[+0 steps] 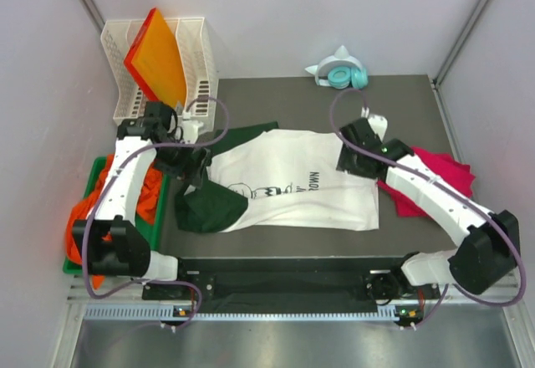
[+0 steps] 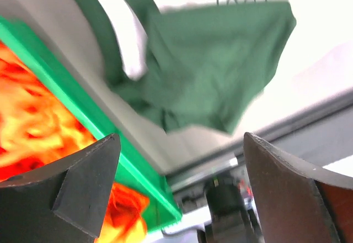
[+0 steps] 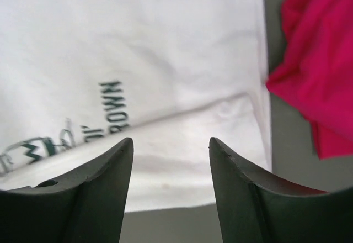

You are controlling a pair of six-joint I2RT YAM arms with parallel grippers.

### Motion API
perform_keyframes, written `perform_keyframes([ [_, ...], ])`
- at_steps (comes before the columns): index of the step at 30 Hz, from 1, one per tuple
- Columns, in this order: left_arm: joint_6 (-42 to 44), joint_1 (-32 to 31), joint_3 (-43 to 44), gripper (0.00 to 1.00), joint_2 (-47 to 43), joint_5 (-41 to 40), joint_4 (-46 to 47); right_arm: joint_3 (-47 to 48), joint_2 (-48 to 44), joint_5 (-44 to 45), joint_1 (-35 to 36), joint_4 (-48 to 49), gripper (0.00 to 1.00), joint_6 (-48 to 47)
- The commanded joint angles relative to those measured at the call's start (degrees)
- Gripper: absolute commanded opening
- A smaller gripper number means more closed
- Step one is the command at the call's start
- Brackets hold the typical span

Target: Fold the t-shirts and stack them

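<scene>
A white t-shirt with dark green sleeves and a printed chest lies spread on the dark mat. One green sleeve is folded over at its near left corner and shows again as a green sleeve in the left wrist view. My left gripper hovers open above that sleeve, holding nothing. My right gripper is open over the shirt's right edge, its fingertips above the white hem. A crumpled pink t-shirt lies to the right. An orange t-shirt fills the green tray.
A white rack holding an orange folder stands at the back left. Teal headphones lie at the mat's far edge. Grey walls close in both sides. The table's front rail is visible in the left wrist view.
</scene>
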Motion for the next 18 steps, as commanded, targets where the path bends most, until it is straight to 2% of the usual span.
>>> perform_keyframes([
  [1, -6.83, 0.51, 3.27, 0.93, 3.94, 0.66, 9.66, 8.43, 6.17, -3.86, 2.71, 7.67, 0.56, -6.38],
  [8, -18.89, 0.77, -2.70, 0.80, 7.12, 1.18, 24.79, 9.94, 11.45, -8.81, 13.43, 19.11, 0.47, -11.39],
  [12, -21.79, 3.23, -6.56, 0.80, 4.05, -2.67, 32.18, 9.93, 13.74, -5.39, 25.36, 25.69, 0.47, -16.04],
  [15, -21.97, 6.22, -7.80, 0.80, 1.32, -3.56, 35.96, 11.51, 16.99, -2.83, 31.09, 27.38, 0.50, -19.30],
  [18, -22.24, 9.38, -5.71, 0.80, 2.28, -4.09, 34.23, 13.27, 20.33, -3.79, 34.26, 28.87, 0.50, -20.45],
])
